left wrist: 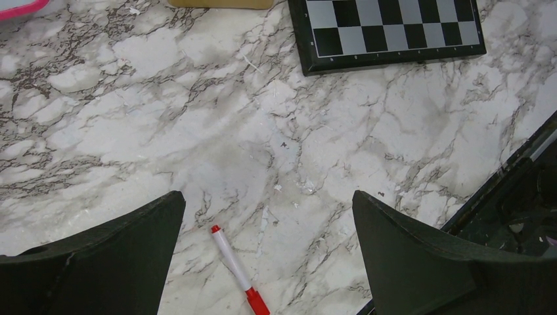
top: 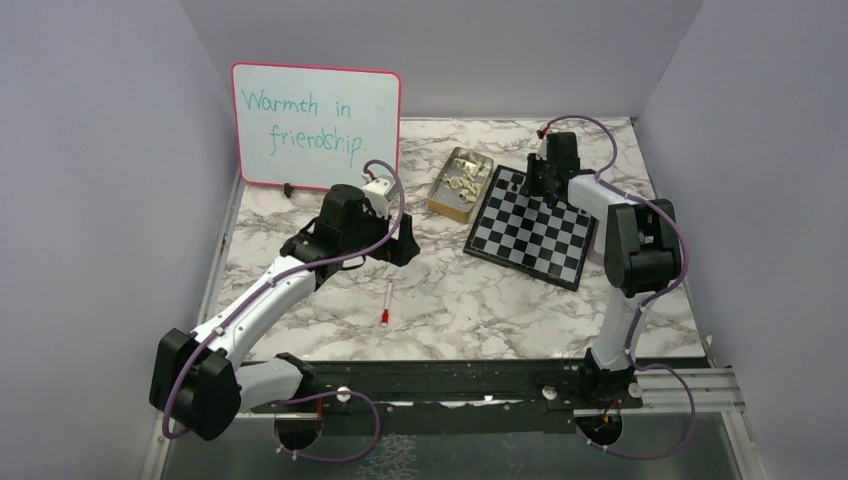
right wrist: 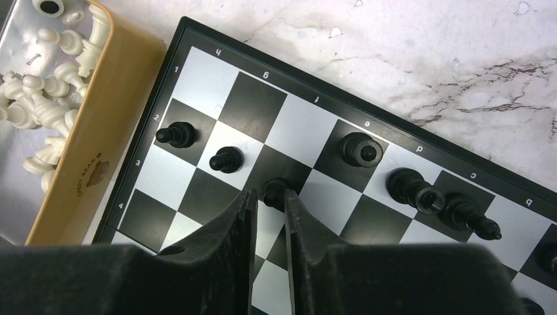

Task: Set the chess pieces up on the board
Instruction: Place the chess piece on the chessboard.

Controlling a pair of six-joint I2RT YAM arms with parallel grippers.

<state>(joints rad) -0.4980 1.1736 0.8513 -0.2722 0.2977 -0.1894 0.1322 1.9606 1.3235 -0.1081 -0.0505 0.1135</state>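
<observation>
The board (top: pixel 530 235) lies at the back right of the table; its near corner shows in the left wrist view (left wrist: pixel 394 33). In the right wrist view several glossy black chess pieces stand on the board (right wrist: pixel 217 82) near its far edge, among them two pawns (right wrist: pixel 176 134) and a taller piece (right wrist: pixel 361 149). My right gripper (right wrist: pixel 270 195) hangs over that edge, its jaws slightly parted around a black pawn (right wrist: pixel 276 191), with a thin gap on the left side. Cream chess pieces (right wrist: pixel 39 98) lie in a tin. My left gripper (left wrist: pixel 268 203) is wide open above bare marble.
The gold tin (top: pixel 460 182) sits just left of the board. A pink-framed whiteboard (top: pixel 315 125) stands at the back left. A red-and-white pen (top: pixel 387 303) lies mid-table, under the left gripper. Walls close in on three sides.
</observation>
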